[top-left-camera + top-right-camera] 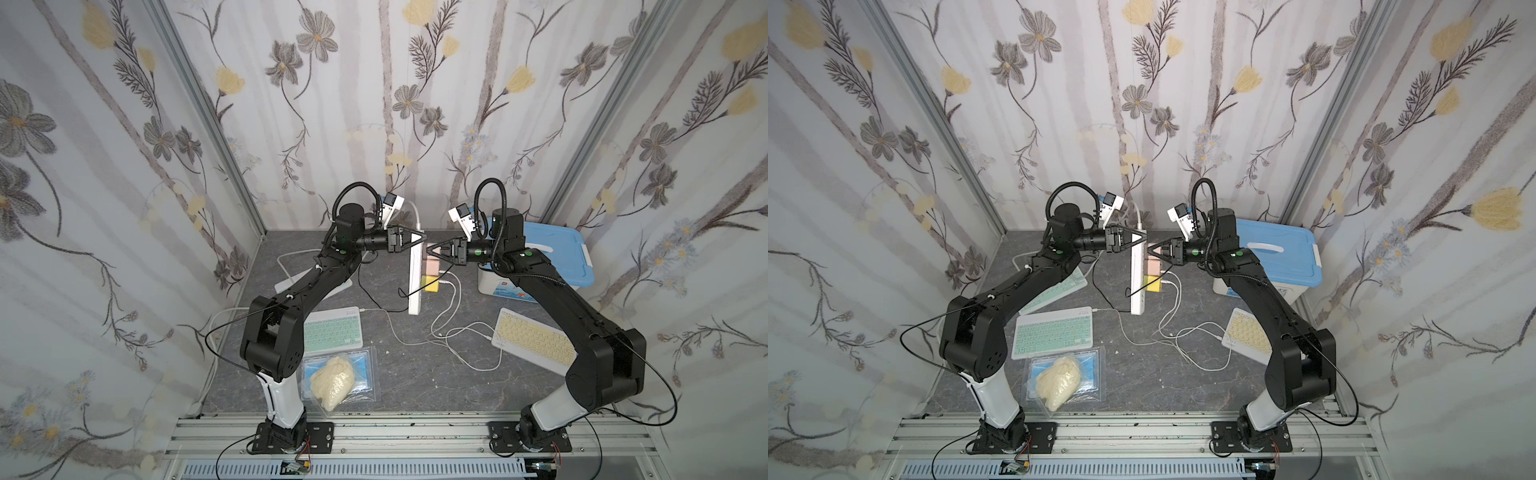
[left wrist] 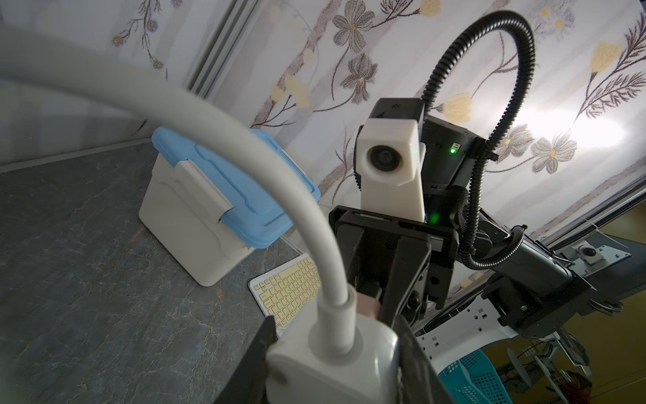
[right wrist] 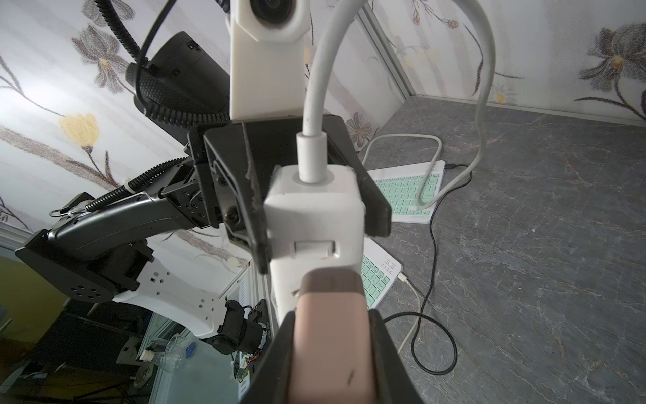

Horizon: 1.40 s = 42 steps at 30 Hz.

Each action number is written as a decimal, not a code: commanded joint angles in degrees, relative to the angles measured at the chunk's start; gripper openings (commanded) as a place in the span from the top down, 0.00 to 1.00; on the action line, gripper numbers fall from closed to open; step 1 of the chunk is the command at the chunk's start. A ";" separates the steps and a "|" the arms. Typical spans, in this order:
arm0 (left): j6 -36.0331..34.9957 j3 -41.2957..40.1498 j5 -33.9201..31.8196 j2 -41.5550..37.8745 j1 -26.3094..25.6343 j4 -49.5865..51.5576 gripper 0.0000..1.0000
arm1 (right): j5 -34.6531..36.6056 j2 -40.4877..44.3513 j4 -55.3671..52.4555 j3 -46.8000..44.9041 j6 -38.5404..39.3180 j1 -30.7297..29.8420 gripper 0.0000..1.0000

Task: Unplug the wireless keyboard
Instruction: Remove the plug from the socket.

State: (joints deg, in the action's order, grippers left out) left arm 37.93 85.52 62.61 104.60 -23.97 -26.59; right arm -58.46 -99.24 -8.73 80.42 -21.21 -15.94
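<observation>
Three keyboards are being shown flat on the grey table (image 1: 415, 374). A mint keyboard (image 1: 332, 330) is lying at 8 o'clock of the white power strip (image 1: 415, 282). A second mint keyboard (image 1: 1065, 291) is being partly covered by the left arm at 9 o'clock, and a yellow keyboard (image 1: 528, 338) is lying at 4 o'clock.

The 12 o'clock end of the strip, where its thick cord (image 2: 244, 147) leaves, is being clamped by the left gripper (image 1: 424, 237), whose fingers (image 3: 255, 210) are being pressed against both sides. Just beside it, the right gripper (image 1: 429, 249) is being kept narrowly closed on a pink adapter (image 3: 328, 335) that is plugged into the strip.

Thin white cables (image 1: 453, 332) are being trailed between the keyboards and the strip, though which keyboard the pink adapter feeds cannot be traced. A blue-lidded box (image 1: 565, 257) is standing at 3 o'clock.
</observation>
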 commanded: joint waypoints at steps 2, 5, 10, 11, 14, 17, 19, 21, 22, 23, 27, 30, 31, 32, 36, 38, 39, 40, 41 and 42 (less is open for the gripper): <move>1.26 0.34 -2.75 -0.60 -0.03 -1.14 1.00 | -3.69 0.60 6.64 -0.01 -0.58 -0.14 1.00; 2.58 -0.10 -3.11 -0.82 -0.11 -2.95 1.00 | -3.77 0.29 6.70 -0.17 -0.67 -0.12 0.88; 3.81 -0.61 -2.65 -1.25 -0.01 -5.32 1.00 | -5.03 0.22 8.80 -0.93 -1.51 -0.14 0.63; 3.80 -0.70 -2.67 -1.32 -0.03 -5.33 1.00 | -5.25 0.18 9.11 -0.92 -1.76 -0.14 0.63; 3.86 -0.61 -2.83 -1.39 0.05 -5.06 1.00 | -5.82 -0.14 9.75 -0.88 -2.21 -0.16 0.65; 3.99 -0.55 -3.06 -1.37 -0.02 -4.96 1.00 | -6.27 -0.42 10.00 -0.82 -2.43 -0.34 0.63; 4.32 -0.44 -2.84 -1.28 -0.02 -5.29 1.00 | -6.73 -0.82 10.43 -0.87 -2.87 -0.61 0.60; 4.56 -0.44 -2.50 -1.24 -0.01 -5.57 1.00 | -6.93 -1.02 10.76 -0.71 -3.05 -0.85 0.60; 4.69 -0.52 -2.28 -1.29 -0.03 -5.74 1.00 | -6.85 -1.09 10.89 -0.53 -3.03 -0.97 0.61; 4.69 -0.60 -2.10 -1.25 0.02 -5.96 1.00 | -6.87 -1.14 10.89 -0.47 -3.09 -1.01 0.63; 3.97 -0.92 -1.52 -1.54 -0.02 -5.88 1.00 | -6.63 -1.63 10.02 0.09 -2.73 -1.02 0.84; 1.61 -0.88 -1.53 -1.89 -0.01 -3.80 1.00 | -5.88 -1.78 8.97 0.09 -1.53 -0.89 1.00; 0.55 -0.88 -1.55 -2.13 0.04 -2.76 1.00 | -5.51 -1.76 8.61 0.09 -1.09 -0.90 1.00; -0.53 -0.79 -1.84 -2.33 -0.02 -1.48 1.00 | -5.29 -1.75 8.32 0.09 -0.70 -0.93 1.00; -4.34 -1.11 -2.83 -3.59 0.25 2.04 1.00 | -4.94 -1.34 8.27 -0.51 0.53 -0.84 1.00; -4.65 -1.01 -2.17 -3.65 0.41 2.13 1.00 | -4.85 -1.12 8.30 -0.83 1.12 -0.62 1.00; -5.23 -0.64 -1.97 -3.69 0.57 3.30 1.00 | -4.60 -0.87 7.90 -0.93 1.56 -0.50 1.00; -6.00 -0.21 -2.12 -3.64 0.82 5.01 1.00 | -4.35 -0.57 7.25 -0.96 2.18 -0.33 1.00; -6.56 0.07 -2.14 -3.73 1.02 6.12 1.00 | -4.22 -0.40 6.83 -0.98 2.71 -0.16 1.00; -6.68 0.18 -2.01 -3.74 1.28 6.74 1.00 | -4.17 -0.15 6.79 -1.20 2.97 0.03 1.00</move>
State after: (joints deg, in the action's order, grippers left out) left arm 33.76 84.84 60.51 101.56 -23.44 -21.43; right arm -61.04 -100.27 -3.22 79.37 -21.39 -16.25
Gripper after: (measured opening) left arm 0.477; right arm 0.253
